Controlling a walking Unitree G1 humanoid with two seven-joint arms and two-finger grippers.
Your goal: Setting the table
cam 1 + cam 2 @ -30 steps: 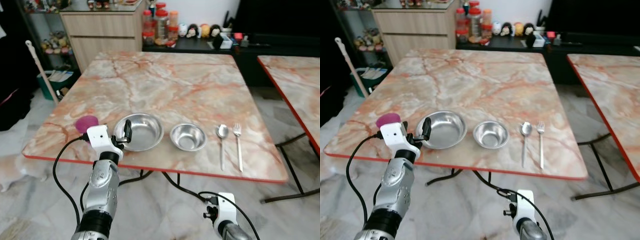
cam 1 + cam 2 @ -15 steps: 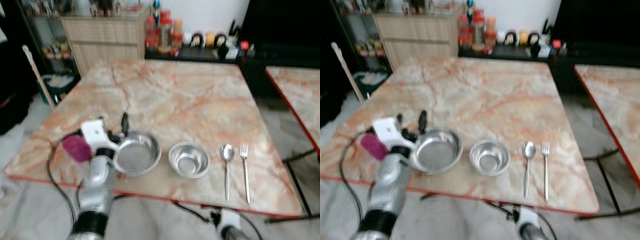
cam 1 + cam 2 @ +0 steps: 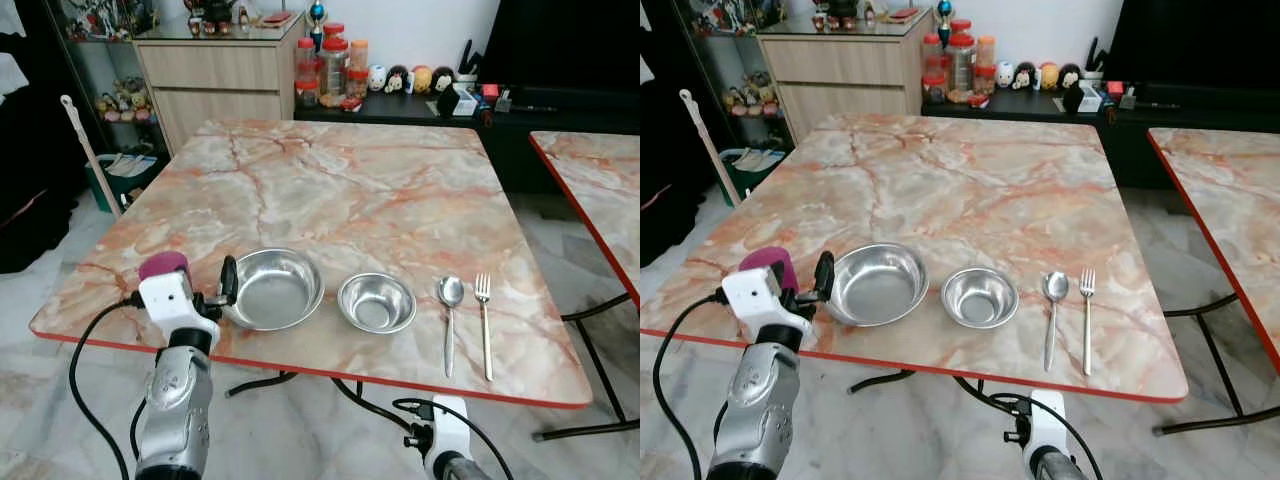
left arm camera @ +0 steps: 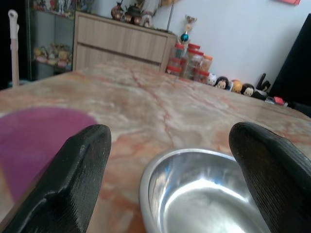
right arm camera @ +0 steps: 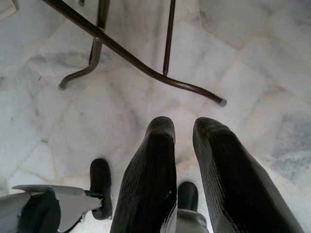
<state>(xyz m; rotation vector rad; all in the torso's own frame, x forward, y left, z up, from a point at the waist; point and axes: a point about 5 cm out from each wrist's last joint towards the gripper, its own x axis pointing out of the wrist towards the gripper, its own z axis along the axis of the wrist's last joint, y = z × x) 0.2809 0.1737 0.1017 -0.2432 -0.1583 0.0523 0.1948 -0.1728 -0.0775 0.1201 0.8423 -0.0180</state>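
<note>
On the marble table [image 3: 350,190], near its front edge, a large steel bowl [image 3: 272,288], a small steel bowl [image 3: 376,302], a spoon [image 3: 448,318] and a fork [image 3: 484,320] lie in a row. A purple cup [image 3: 163,265] stands left of the large bowl, partly hidden by my left wrist. My left gripper [image 3: 218,288] is open at the large bowl's left rim. In the left wrist view its fingers [image 4: 80,170] spread wide, with the large steel bowl [image 4: 209,194] between them and the purple cup [image 4: 34,141] off to one side. My right gripper [image 5: 182,131] hangs shut and empty above the floor.
A second marble table [image 3: 600,190] stands to the right across a narrow gap. Behind are a wooden cabinet [image 3: 220,70], jars [image 3: 325,65] and a dark shelf with figurines [image 3: 420,78]. A broom handle [image 3: 88,150] leans at the left. Metal table legs [image 5: 131,58] cross the tiled floor.
The camera swung and has steadied. My left gripper has shifted a little left, from over the large bowl's rim to just beside it, in front of the purple cup.
</note>
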